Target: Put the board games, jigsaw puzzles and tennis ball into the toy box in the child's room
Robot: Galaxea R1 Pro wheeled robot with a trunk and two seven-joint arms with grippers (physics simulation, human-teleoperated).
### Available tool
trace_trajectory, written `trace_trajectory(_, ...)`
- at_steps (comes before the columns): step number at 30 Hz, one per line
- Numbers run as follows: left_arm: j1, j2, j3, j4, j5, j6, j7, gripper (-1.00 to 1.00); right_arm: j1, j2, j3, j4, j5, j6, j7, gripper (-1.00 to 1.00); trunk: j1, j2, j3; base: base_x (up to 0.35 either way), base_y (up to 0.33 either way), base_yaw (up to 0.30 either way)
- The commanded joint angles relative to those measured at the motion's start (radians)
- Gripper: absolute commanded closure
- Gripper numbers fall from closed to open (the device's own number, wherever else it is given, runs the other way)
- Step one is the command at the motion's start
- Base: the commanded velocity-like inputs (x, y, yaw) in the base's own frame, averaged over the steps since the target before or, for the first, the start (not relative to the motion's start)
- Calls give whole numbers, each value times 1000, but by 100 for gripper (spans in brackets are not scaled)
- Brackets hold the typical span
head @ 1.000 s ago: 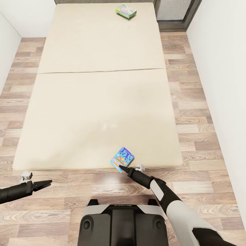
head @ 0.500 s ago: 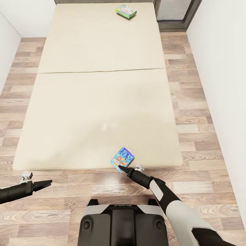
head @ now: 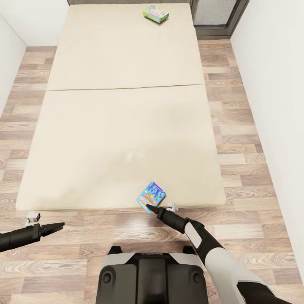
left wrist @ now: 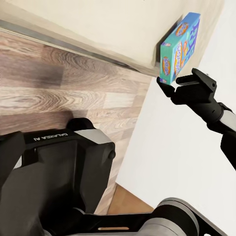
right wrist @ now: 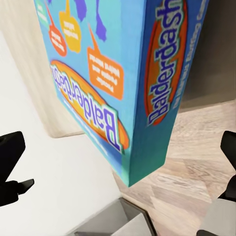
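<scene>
A blue board game (head: pixel 152 196) lies on the beige bed (head: pixel 118 126), at its near edge. My right gripper (head: pixel 151 207) is at the box's near corner, open. In the right wrist view the blue box (right wrist: pixel 123 83) looms close between the spread fingers (right wrist: pixel 11 167). In the left wrist view the same box (left wrist: pixel 180 46) sits just beyond the right gripper (left wrist: pixel 184 84). A second board game (head: pixel 156 13), white and green, rests at the bed's far end. My left gripper (head: pixel 57 226) hangs open over the floor, left of the base, holding nothing.
Wood-plank floor (head: pixel 236 126) runs along both sides of the bed, with white walls (head: pixel 274 84) close on the right and left. A dark-framed window (head: pixel 215 17) stands at the far right. My base (head: pixel 147 274) is at the foot of the bed.
</scene>
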Motion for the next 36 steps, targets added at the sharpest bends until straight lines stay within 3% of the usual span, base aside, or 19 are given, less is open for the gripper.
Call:
trace_trajectory(1,0,0,1,0,-2,11,-5,-100,0,1,-5,0,-3,10,3,-100,0,-1,0,0,42,0)
trace_trajectory(14,0,0,1,0,-2,10,-5,-100,0,1,51,0,-3,10,0,-100,0,-1,0,0,43,0)
trace_trajectory(36,0,0,0,0,-2,10,-5,-100,-2,1,55,0,-3,10,0,-100,0,-1,0,6,1,0)
